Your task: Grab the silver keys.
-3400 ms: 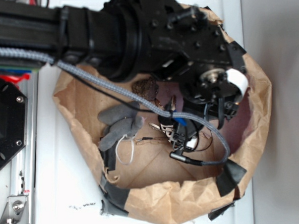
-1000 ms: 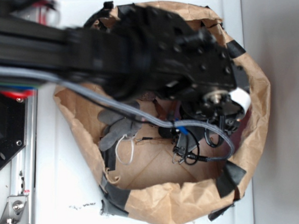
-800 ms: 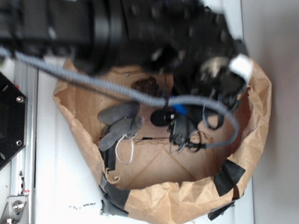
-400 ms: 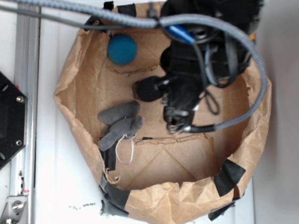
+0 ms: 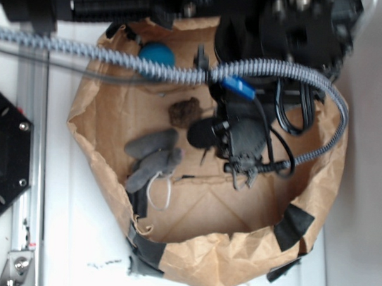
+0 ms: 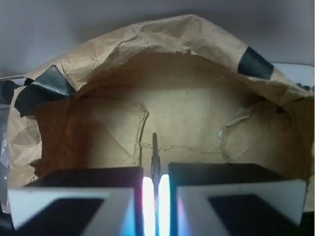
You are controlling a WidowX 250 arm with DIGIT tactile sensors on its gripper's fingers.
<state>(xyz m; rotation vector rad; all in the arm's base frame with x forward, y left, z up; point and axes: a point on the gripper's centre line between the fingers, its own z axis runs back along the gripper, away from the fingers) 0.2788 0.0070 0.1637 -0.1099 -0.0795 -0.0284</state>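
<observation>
Lying by the paper bag's (image 5: pixel 90 123) left wall is the grey plush toy (image 5: pixel 151 157), then the brown lump (image 5: pixel 184 111); right of them my gripper (image 6: pixel 156 189) hangs above the bag's floor, pads (image 6: pixel 147 196) nearly together, clamped on the silver keys (image 6: pixel 155 160), one thin blade poking out.

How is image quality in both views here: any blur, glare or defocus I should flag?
Exterior view: the arm and grey cable along the top are soft with blur, while the paper bag and plush toy stay fairly sharp. Wrist view: the hand is close and out of focus, with a bright glow in the narrow gap between its pads; the bag interior is dim but readable.
</observation>
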